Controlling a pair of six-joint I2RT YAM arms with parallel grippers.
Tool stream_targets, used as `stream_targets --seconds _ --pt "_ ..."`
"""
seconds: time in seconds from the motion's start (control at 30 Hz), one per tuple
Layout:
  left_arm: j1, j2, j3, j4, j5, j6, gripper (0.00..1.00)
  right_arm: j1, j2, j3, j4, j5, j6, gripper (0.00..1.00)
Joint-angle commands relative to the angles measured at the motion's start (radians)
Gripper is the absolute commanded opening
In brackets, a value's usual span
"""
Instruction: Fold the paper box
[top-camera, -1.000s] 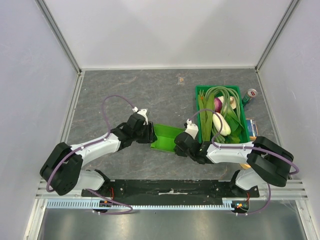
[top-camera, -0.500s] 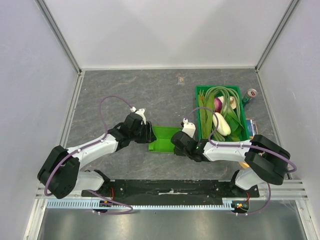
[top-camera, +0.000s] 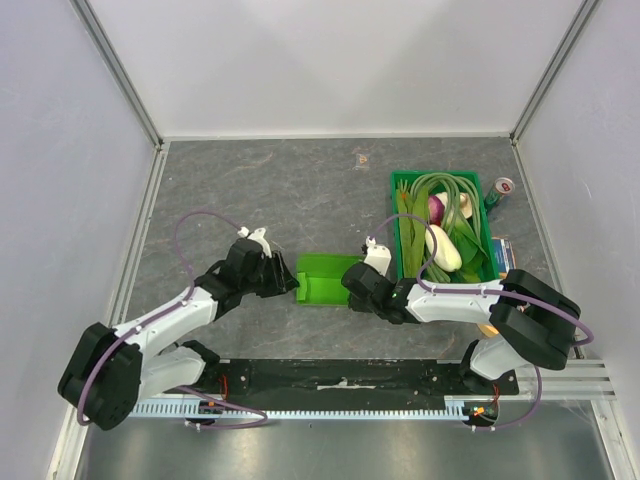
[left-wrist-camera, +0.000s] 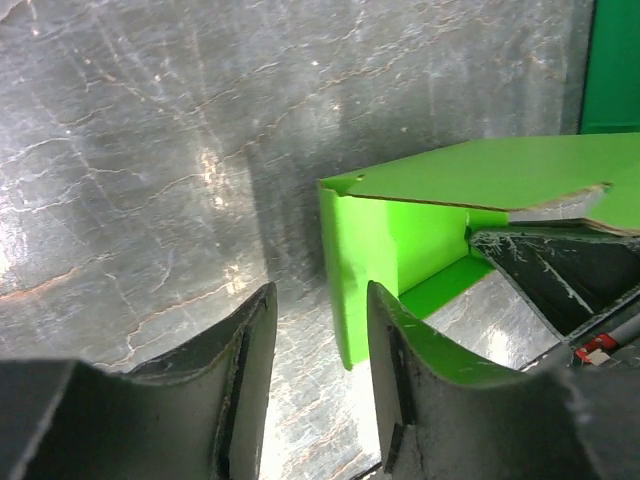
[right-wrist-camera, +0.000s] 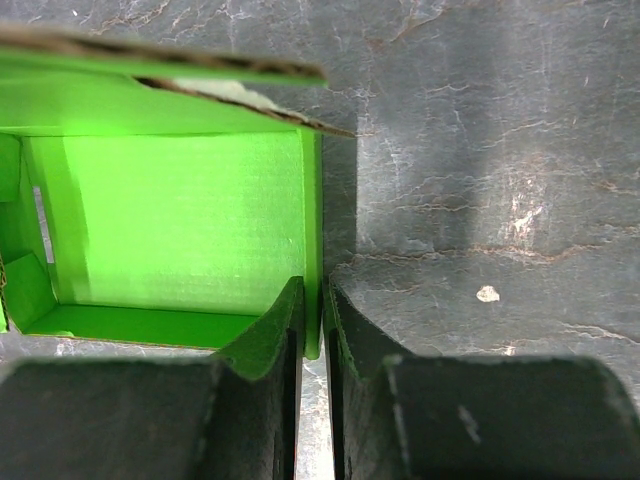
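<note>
Fingers (right-wrist-camera: 268, 345) of right gripper (right-wrist-camera: 313, 320) pinch paper box (right-wrist-camera: 180, 215) wall; left gripper (left-wrist-camera: 320, 300) spread, empty, box just ahead. Mid-fold; next likely needs left pushing the open side shut.

The table (top-camera: 260, 190) is open across the upper left and centre of the top view. Right of centre, the crate (top-camera: 396, 200) blocks passage, with a can (top-camera: 503, 187) by its upper right corner. At centre, the box (top-camera: 322, 275) fills the gap between the left gripper (top-camera: 290, 284), jaws apart, and the right gripper (top-camera: 352, 287), clamped on its wall.
</note>
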Motion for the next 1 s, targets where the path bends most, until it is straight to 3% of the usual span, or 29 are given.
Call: stream_targets --seconds 0.0,0.27,0.53,0.87,0.97 --pt "0.049 0.045 -0.024 0.110 0.139 -0.054 0.44 0.008 0.002 0.032 -0.009 0.040 -0.004 0.18" --pt "0.051 0.138 -0.041 0.280 0.242 -0.077 0.36 0.013 0.003 0.037 -0.008 0.038 -0.007 0.18" --pt "0.047 0.190 -0.016 0.269 0.222 -0.062 0.23 0.016 0.002 0.040 -0.008 0.041 -0.007 0.17" --pt "-0.051 0.241 0.074 0.093 -0.012 0.006 0.22 0.036 0.038 0.066 -0.009 0.040 -0.008 0.15" --pt "-0.080 0.255 0.097 0.050 -0.072 0.010 0.18 0.039 0.046 0.071 -0.008 0.038 -0.008 0.15"
